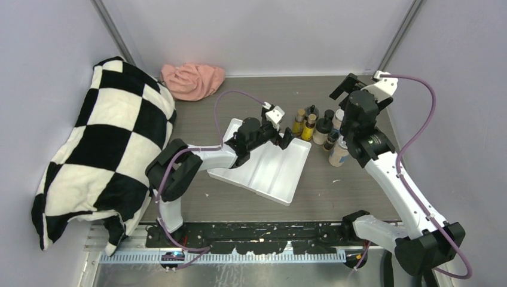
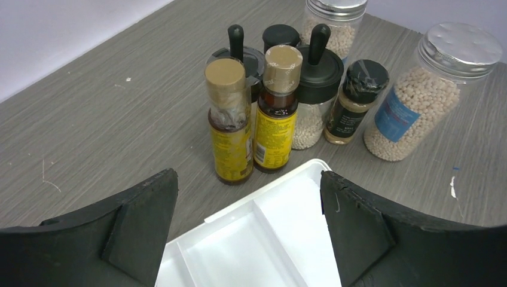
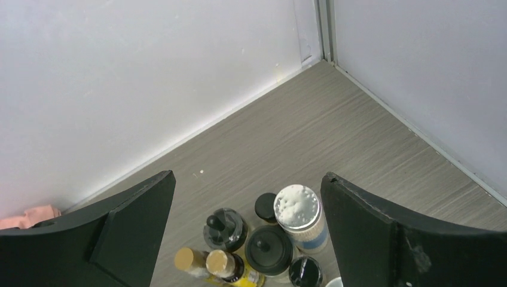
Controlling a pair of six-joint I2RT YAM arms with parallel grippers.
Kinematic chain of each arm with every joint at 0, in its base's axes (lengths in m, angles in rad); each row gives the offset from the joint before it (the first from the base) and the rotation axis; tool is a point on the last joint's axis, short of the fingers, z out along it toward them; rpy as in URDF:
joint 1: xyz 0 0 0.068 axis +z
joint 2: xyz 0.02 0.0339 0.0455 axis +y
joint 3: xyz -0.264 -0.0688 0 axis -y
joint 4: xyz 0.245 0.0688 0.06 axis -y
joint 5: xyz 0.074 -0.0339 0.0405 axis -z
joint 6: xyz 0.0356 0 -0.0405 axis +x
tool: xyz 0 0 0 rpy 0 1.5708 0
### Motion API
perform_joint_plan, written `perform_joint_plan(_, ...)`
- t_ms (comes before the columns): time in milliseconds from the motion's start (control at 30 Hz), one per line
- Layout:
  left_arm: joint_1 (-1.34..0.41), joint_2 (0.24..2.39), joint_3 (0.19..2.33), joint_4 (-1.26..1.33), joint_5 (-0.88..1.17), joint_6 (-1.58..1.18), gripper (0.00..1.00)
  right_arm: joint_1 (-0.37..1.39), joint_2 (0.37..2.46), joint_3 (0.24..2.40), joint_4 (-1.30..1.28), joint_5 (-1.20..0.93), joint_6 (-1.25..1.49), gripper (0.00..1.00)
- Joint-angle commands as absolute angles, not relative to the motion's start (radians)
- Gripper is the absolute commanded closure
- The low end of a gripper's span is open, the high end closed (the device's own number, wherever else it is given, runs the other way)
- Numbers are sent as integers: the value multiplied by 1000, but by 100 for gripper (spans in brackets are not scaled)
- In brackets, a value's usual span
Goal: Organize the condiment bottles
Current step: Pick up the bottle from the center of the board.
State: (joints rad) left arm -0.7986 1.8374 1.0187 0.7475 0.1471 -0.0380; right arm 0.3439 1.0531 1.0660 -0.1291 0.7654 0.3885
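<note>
Cushion [image 1: 101, 149] shows only overhead; left end effector [image 2: 248, 179] and right end effector [image 3: 248, 179] gape empty.

In the overhead view the right arm [image 1: 370, 143] covers part of the condiment bottles [image 1: 311, 127], and the left arm [image 1: 215, 156] hides a stretch of the white tray [image 1: 281, 173]. From the left wrist the white tray runs off the bottom edge, a silver-lidded shaker [image 2: 335, 30] is cut by the top edge, and a small dark bottle [image 2: 281, 34] shows only its cap behind the two yellow bottles [image 2: 230, 137]; label print is unreadable. From the right wrist the yellow bottles are cut off at the bottom, the pink cloth [image 3: 27, 216] at the left edge.
</note>
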Motion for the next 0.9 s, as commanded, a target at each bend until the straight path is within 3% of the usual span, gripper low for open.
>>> perform_joint_plan(0,-801,1867,1084,887,129,-5,11,313,1071,1121,-16,746,396,3)
perform_joint_plan(867,-744,2044,1214,1010,164,15,12,302,1193,1189,113,707,326,3)
